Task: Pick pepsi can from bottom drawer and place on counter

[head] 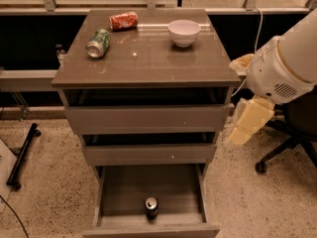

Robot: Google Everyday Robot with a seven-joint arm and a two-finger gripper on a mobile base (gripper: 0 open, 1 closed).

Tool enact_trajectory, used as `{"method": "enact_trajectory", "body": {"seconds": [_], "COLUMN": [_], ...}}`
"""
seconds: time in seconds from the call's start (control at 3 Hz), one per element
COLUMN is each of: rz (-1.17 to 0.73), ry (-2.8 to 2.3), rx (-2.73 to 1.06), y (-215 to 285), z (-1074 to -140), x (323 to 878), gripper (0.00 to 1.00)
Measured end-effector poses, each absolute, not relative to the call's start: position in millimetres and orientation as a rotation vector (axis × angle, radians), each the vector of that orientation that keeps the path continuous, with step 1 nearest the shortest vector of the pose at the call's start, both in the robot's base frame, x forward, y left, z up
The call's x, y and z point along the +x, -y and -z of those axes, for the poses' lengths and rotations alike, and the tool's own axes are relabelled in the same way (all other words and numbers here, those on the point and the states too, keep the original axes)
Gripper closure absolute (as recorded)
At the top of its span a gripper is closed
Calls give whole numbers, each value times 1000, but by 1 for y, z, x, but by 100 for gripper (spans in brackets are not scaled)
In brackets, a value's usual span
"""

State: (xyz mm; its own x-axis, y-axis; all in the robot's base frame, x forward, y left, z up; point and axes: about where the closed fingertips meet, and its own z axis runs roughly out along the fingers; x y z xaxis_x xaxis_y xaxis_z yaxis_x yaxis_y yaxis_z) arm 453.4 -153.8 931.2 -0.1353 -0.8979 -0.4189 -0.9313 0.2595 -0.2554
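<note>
The gripper [250, 123] hangs to the right of the cabinet in this view, a pale cream block below the white arm housing. It is roughly level with the top drawer and well apart from anything it could take hold of — whether it is open or closed cannot be told from this angle. From there the pepsi can [151, 207] lies down and to the left. It stands upright, silver top up, near the front wall of the pulled-out bottom drawer [124, 190], about midway across its width. Its long axis is vertical, so the reach likely has to clear the drawer's right wall and drop from above — the two upper drawers seem slightly ajar and may crowd the rear. Higher up, the counter [148, 63] carries a green can [98, 42], a red can [123, 20] and a white bowl [184, 32], all toward the back
</note>
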Motion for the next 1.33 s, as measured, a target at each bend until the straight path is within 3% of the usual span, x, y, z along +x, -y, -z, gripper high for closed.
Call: {"method": "enact_trajectory", "body": {"seconds": [0.33,1.0,1.33], "rz": [-191,-185,-297], "ry": [-2018,-2021,-2049], "rx": [-1581,-1559,-1519], "y": [145,140,120], "z": [-900,-898,-847], "x": [463,462,455], "gripper": [0,0,0]}}
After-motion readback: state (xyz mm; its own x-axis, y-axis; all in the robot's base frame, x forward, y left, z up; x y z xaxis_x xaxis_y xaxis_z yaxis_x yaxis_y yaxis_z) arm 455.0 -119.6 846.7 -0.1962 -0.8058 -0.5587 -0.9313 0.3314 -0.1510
